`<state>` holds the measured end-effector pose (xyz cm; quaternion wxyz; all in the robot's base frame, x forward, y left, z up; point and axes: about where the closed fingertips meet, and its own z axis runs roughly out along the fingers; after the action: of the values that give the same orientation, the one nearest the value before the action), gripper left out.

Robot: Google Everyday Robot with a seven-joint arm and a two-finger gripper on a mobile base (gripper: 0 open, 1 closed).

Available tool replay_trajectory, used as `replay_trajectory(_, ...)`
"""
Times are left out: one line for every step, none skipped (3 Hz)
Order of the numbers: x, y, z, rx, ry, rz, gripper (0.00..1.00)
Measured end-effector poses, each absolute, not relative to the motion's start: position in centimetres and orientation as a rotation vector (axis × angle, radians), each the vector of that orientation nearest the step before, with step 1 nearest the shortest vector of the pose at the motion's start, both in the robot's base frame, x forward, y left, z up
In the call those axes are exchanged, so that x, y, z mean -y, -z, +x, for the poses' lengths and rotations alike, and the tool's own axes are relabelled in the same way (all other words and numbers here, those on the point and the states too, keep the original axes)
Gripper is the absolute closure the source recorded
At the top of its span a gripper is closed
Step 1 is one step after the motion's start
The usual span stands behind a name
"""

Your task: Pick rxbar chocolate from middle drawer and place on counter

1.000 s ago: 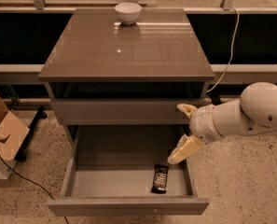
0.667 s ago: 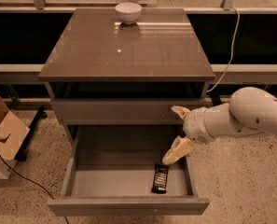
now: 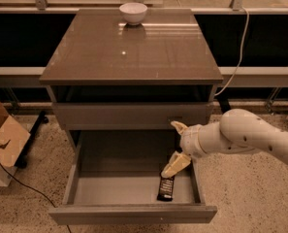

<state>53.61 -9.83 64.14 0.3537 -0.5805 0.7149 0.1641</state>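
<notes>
Cream-coloured two-finger gripper [image 3: 177, 147] on a rounded white robot arm [image 3: 245, 137], which reaches in from the right. Its fingers [image 3: 175, 165] are spread wide apart and hold nothing. One points up beside the shut drawer front above. The other slants down w/ its tip at the far end of the bar; can't tell if they touch.

The gripper hangs over the right side of the middle drawer [image 3: 114, 191], a wide, deep grey box w/ tall sides and a pale grey floor, pulled out toward the camera. The rxbar chocolate [image 3: 166, 188], a small flat bar in a black wrapper w/ pale lettering, lies on the drawer floor near the front right corner, lengthwise front to back.

Above is a shallower plain grey drawer front [image 3: 129, 115]. On top is the counter [image 3: 134, 52], a glossy grey-brown square slab. A small white bowl [image 3: 133, 12] sits at its back edge, approx. centre. A brown cardboard box [image 3: 3, 140] stands on the speckled ground to the cabinet's left.
</notes>
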Motion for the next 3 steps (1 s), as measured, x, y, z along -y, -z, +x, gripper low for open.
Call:
replay_trajectory(10.0, -60.4, 54.0, -1.873, -0.446, -1.475, 0.0)
replay_trajectory(10.8, -56.0, 54.5, -1.917, -0.476, -1.437, 0.0)
replay_trajectory(10.7, -55.2, 54.4, -1.925, -0.492, -1.433, 0.0)
